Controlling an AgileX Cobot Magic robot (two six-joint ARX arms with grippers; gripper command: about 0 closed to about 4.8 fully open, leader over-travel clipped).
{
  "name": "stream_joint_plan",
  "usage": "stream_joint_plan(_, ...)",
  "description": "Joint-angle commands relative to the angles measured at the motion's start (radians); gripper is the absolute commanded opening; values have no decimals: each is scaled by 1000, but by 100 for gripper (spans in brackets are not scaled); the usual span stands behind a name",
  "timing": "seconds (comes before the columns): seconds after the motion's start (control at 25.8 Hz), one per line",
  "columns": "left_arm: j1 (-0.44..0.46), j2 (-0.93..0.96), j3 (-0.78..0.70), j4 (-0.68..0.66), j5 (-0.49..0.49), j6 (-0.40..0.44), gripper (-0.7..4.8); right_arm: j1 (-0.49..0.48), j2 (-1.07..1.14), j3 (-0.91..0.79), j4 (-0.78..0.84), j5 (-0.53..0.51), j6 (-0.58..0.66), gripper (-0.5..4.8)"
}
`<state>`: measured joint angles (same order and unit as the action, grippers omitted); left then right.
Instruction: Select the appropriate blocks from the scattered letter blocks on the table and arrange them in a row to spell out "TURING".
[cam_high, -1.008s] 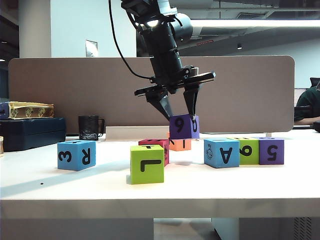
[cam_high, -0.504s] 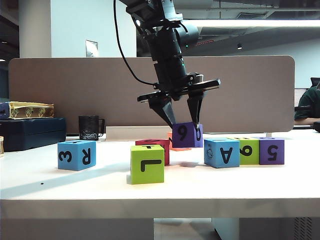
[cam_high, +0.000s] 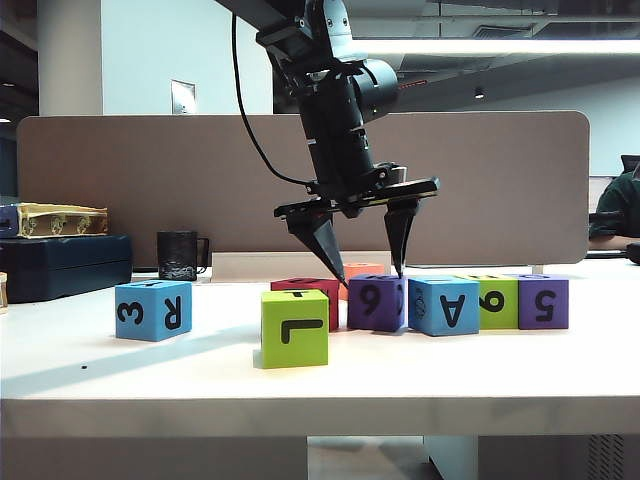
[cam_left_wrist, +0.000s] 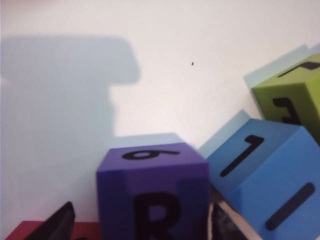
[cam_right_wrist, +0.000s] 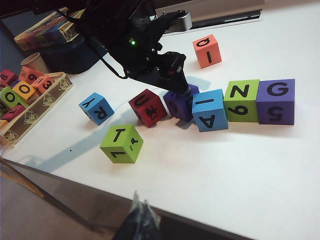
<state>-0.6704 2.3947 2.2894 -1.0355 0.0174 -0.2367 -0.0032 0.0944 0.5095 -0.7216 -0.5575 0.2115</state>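
My left gripper (cam_high: 371, 276) stands open, pointing down over a purple letter block (cam_high: 376, 303) that rests on the table (cam_high: 200, 370). Its fingers straddle the block's top, one clearly apart from it. In the left wrist view this block (cam_left_wrist: 152, 190) shows an R and a 6 between the tips of the left gripper (cam_left_wrist: 141, 220). It sits against the blue I block (cam_right_wrist: 210, 110), then green N (cam_right_wrist: 241, 100) and purple G (cam_right_wrist: 276, 101) in a row. Magenta U (cam_right_wrist: 148, 107), green T (cam_right_wrist: 121, 143) and a blue R block (cam_right_wrist: 96, 108) lie loose. My right gripper (cam_right_wrist: 140, 215) is shut, off the table's front edge.
An orange block (cam_right_wrist: 207, 50) lies behind the row. A tray (cam_right_wrist: 30, 100) with several more blocks sits at the table's left end. A black mug (cam_high: 178, 255) and a dark case (cam_high: 65, 265) stand at the back left, before the divider panel (cam_high: 150, 190).
The left gripper lowered the purple block from above the orange one down onto the table beside the blue block, then opened and let it go. The right arm stayed still.
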Motion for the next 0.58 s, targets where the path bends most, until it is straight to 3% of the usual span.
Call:
stream_joint_plan(0.04, -1, -3, 2, 3, -2, 2, 341, 0, 2, 6, 19, -2, -2, -1)
stream_joint_plan(0.16, -1, -3, 2, 4, -2, 7, 341, 0, 2, 6, 19, -2, -2, -1)
stream_joint_plan(0.39, 1, -7, 53, -18, 23, 100, 341, 0, 2, 6, 19, -2, -2, -1)
stream_joint_plan(0.58, -4, -7, 165, -93, 171, 307, 341, 0, 2, 6, 22, -2, -2, -1)
